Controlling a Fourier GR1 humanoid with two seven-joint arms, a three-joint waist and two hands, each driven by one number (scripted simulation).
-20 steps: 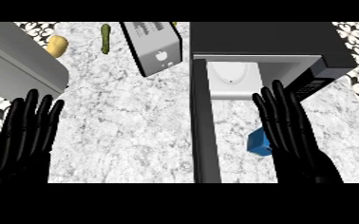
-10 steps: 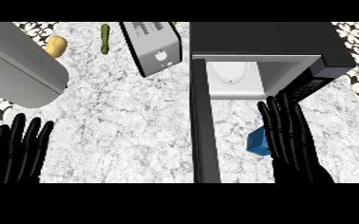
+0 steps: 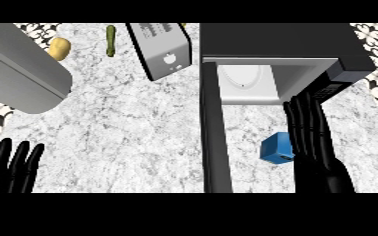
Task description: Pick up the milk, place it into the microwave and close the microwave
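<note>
Hovering flat-fingered beside one blue milk carton [image 3: 277, 148], right hand [image 3: 314, 145]; left hand [image 3: 20, 166] spread too; no readable writing on one toaster [image 3: 161, 49], one open microwave [image 3: 280, 62].

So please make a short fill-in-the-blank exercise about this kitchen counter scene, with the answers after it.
1. The milk carton is coloured ____.
2. The microwave has its door ____.
3. The right hand is beside the milk carton, with its fingers ____.
4. The left hand shows at the view's lower ____ corner.

Answers: blue; open; straight; left
</note>
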